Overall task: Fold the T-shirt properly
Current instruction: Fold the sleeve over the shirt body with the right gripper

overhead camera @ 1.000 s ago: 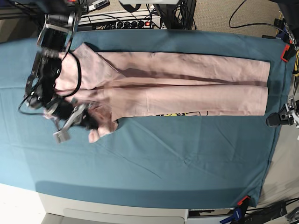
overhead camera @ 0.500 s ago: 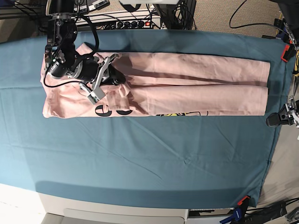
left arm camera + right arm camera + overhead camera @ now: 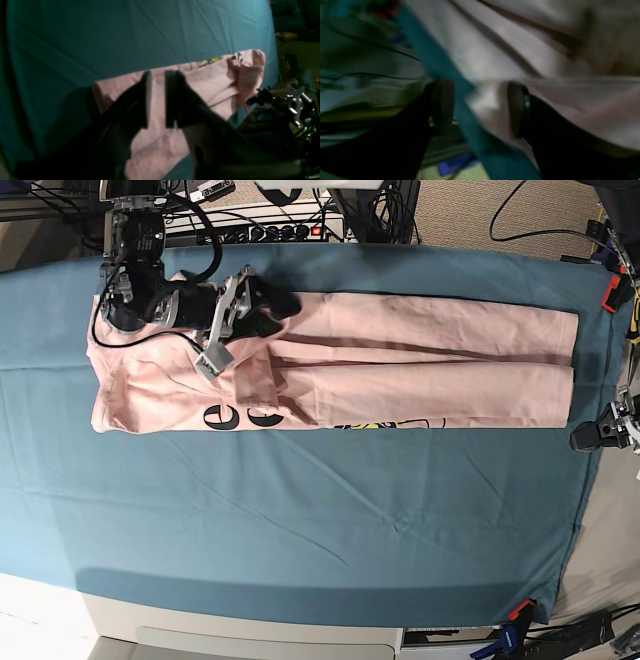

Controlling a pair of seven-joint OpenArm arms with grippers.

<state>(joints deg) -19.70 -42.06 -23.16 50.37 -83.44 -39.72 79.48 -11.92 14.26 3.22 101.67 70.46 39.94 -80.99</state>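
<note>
The pale pink T-shirt (image 3: 420, 355) lies in a long folded band across the back of the table, with black lettering (image 3: 232, 417) showing at its front left edge. My right gripper (image 3: 272, 312) hovers over the shirt's left part near the back edge. In the blurred right wrist view its jaws stand apart (image 3: 480, 107), with pink cloth and teal cover beneath and nothing between them. My left gripper (image 3: 157, 100) has a narrow empty gap between its fingers. It sits at the shirt's right end (image 3: 105, 92) and appears at the base view's right edge (image 3: 600, 430).
The teal cloth (image 3: 330, 520) covers the whole table. Cables and a power strip (image 3: 270, 225) lie behind the back edge. Red clamps (image 3: 610, 292) hold the cover at the right corners. The right arm's body (image 3: 135, 290) rests over the shirt's left end.
My right gripper swung from the front left toward the back edge, over the shirt. The shirt's left part, bunched a second ago, now lies spread out but still rumpled, with lettering showing. The left arm stayed still.
</note>
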